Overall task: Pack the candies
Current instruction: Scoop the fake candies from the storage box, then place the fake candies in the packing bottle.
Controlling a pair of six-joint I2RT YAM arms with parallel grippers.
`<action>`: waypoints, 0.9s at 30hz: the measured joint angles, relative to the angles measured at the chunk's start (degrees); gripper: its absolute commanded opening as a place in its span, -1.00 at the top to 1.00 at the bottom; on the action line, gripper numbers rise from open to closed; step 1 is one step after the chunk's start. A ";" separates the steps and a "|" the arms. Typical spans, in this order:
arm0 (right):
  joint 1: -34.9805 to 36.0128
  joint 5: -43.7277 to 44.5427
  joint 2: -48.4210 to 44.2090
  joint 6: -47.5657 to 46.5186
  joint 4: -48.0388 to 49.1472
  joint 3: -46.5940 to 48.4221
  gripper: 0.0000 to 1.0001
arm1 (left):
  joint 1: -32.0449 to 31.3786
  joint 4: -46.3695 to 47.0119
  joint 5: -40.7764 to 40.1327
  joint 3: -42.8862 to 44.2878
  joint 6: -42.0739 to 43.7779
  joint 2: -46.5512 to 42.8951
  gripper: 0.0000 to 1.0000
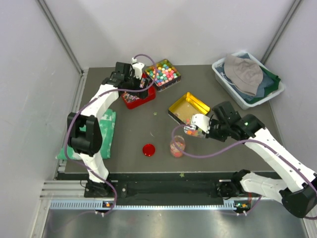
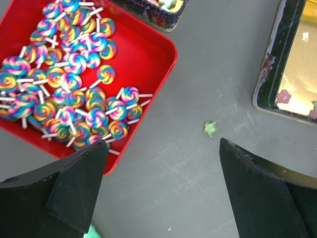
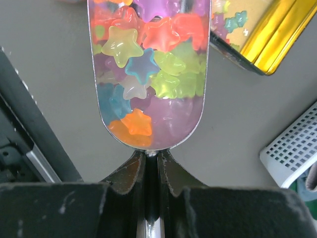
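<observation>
The right gripper (image 3: 151, 166) is clenched on the handle of a scoop (image 3: 171, 124) heaped with the candies (image 3: 148, 54), glossy little stars in orange, yellow, green and blue. It hangs right of the table's (image 1: 133, 134) middle, between a gold tin (image 1: 190, 101) and a clear cup (image 1: 177, 147) nearer the front edge. The left gripper (image 2: 162, 148) is spread wide, grasping nothing, above the rim of a red tin (image 2: 148, 54) of swirl lollipops (image 2: 69, 94) toward the back edge. One green star (image 2: 210, 129) lies loose on the table.
</observation>
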 measured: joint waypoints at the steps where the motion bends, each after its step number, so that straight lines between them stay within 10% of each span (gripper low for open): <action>1: 0.68 0.57 -0.28 -0.48 -0.70 0.02 1.00 | 0.11 -0.37 -0.15 0.00 0.20 -0.28 -0.98; 27: 11.32 9.66 4.00 -4.42 -5.38 2.38 1.00 | 1.40 -3.45 -1.16 -0.94 2.34 -1.92 -0.98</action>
